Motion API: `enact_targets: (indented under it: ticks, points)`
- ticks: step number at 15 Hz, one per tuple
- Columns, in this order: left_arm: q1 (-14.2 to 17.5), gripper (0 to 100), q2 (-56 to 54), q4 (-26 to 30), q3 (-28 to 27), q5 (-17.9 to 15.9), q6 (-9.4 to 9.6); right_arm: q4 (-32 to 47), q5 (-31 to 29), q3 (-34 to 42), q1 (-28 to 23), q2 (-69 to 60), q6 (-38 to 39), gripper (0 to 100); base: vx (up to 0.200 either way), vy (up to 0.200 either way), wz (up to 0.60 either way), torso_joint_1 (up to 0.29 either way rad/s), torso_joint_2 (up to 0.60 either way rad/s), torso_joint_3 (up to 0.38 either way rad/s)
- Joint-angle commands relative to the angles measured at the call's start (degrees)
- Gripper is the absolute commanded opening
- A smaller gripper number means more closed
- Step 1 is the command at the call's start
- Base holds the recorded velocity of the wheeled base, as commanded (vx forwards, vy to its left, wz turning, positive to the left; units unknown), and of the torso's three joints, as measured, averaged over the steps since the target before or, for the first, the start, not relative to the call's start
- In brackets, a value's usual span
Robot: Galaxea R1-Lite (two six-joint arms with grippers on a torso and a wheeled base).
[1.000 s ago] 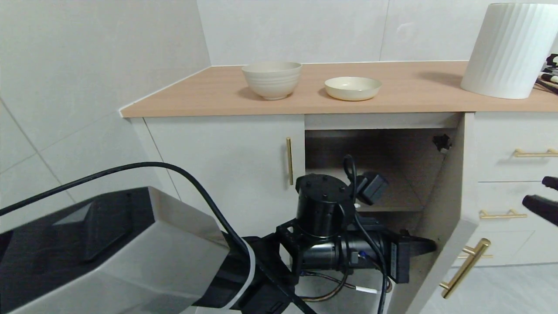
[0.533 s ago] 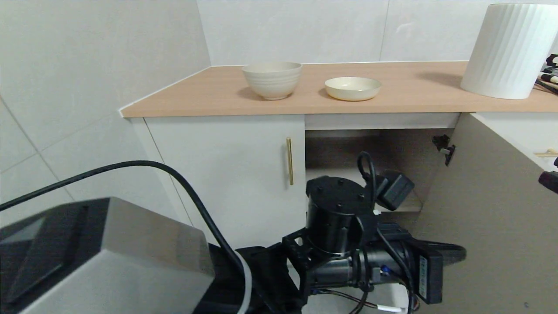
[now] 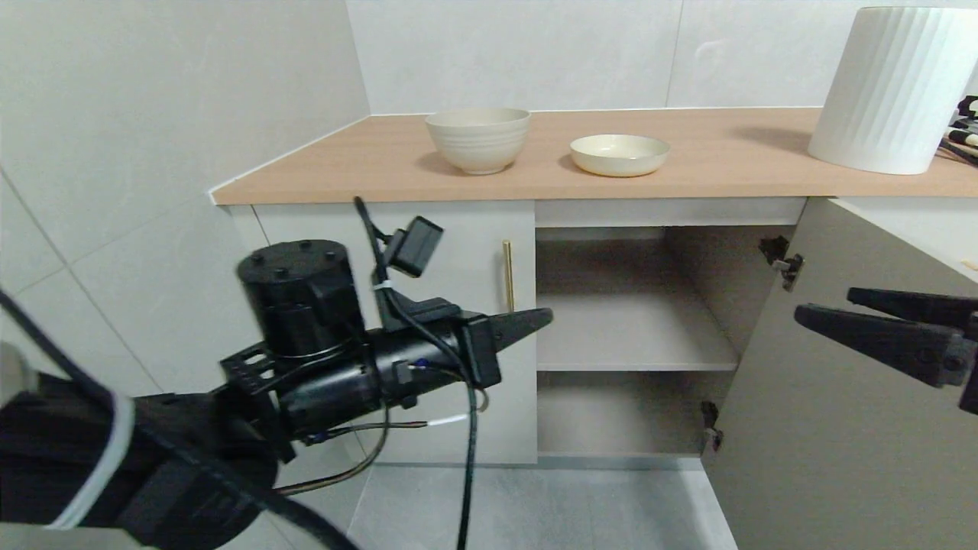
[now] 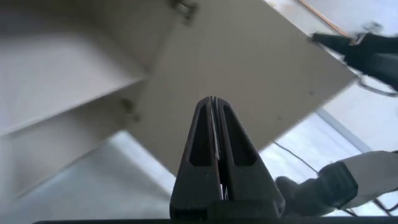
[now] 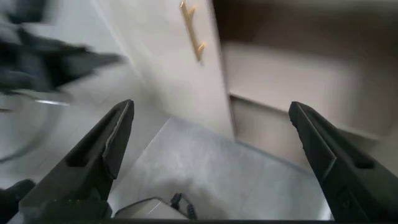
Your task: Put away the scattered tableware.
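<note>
A cream ribbed bowl (image 3: pixel 478 137) and a shallow cream dish (image 3: pixel 620 154) stand side by side on the wooden countertop (image 3: pixel 344 172). Below them the right cabinet door (image 3: pixel 825 397) hangs wide open, showing a bare shelf (image 3: pixel 630 336). My left gripper (image 3: pixel 544 316) is shut and empty, held in front of the closed left door at about shelf height. In the left wrist view its fingers (image 4: pixel 212 134) are pressed together, pointing at the open door (image 4: pixel 249 74). My right gripper (image 3: pixel 829 304) is open and empty beside the open door's face; its spread fingers (image 5: pixel 115 143) frame the cabinet opening.
A tall white ribbed container (image 3: pixel 894 88) stands at the countertop's right end with dark utensils (image 3: pixel 964 130) behind it. The closed left door carries a gold handle (image 3: pixel 507 281). A tiled wall runs along the left. Grey floor (image 3: pixel 535 508) lies below the cabinet.
The left arm has drawn back left and up, away from the opening. The cabinet door has swung from partly to fully open. The right gripper has come further into view from the right.
</note>
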Motion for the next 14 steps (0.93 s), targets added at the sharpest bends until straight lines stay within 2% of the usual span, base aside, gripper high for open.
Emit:
enact_targets:
  ticks: [1,2,3,4,6,7,8,9,10,14]
  points:
    - [7.9,0,-15.5,3.9,9.8,0.0,1.91,0.1,1.4,-3.5,0.1,8.6,0.4,100,0.0,0.0,0.0,0.0,0.0,0.0]
    - [10.4,0,-20.0,7.8,11.6,0.1,2.17,0.1,1.4,-3.5,-0.2,9.5,0.4,100,0.0,0.0,0.0,0.0,0.0,0.0]
    - [13.8,0,-28.9,17.6,12.8,0.1,2.17,0.1,1.5,-4.0,-1.3,9.8,0.4,100,0.0,0.0,0.0,0.0,0.0,0.0]
    - [14.8,0,-34.2,26.0,11.4,0.1,2.17,0.8,1.4,-4.7,-1.4,8.8,0.4,100,0.0,0.0,0.0,0.0,0.0,0.0]
    - [15.2,0,-38.7,36.3,7.5,0.4,2.34,4.5,1.1,-5.8,-2.1,6.8,1.4,100,0.0,0.0,0.0,0.0,0.0,0.0]
    - [16.9,0,-41.2,41.9,6.3,0.4,2.43,8.4,1.1,-8.4,-3.3,6.3,1.6,100,0.0,0.0,0.0,0.0,0.0,0.0]
    - [17.4,0,-42.3,43.2,6.3,0.4,2.34,9.4,1.1,-9.3,-4.0,6.7,1.6,100,0.0,0.0,0.0,0.0,0.0,0.0]
    - [18.3,100,-42.5,43.7,6.3,0.4,2.34,9.5,1.1,-9.7,-4.5,7.1,1.7,100,0.0,0.0,0.0,0.0,0.0,0.0]
    - [19.6,100,-42.1,43.7,5.9,0.4,2.34,9.5,1.0,-9.7,-4.6,7.3,1.8,100,0.0,0.0,0.0,0.0,0.0,0.0]
    - [19.7,100,-41.1,43.3,4.8,0.3,2.52,9.5,0.8,-9.9,-4.7,6.6,1.9,100,0.0,0.0,0.0,0.0,0.0,0.0]
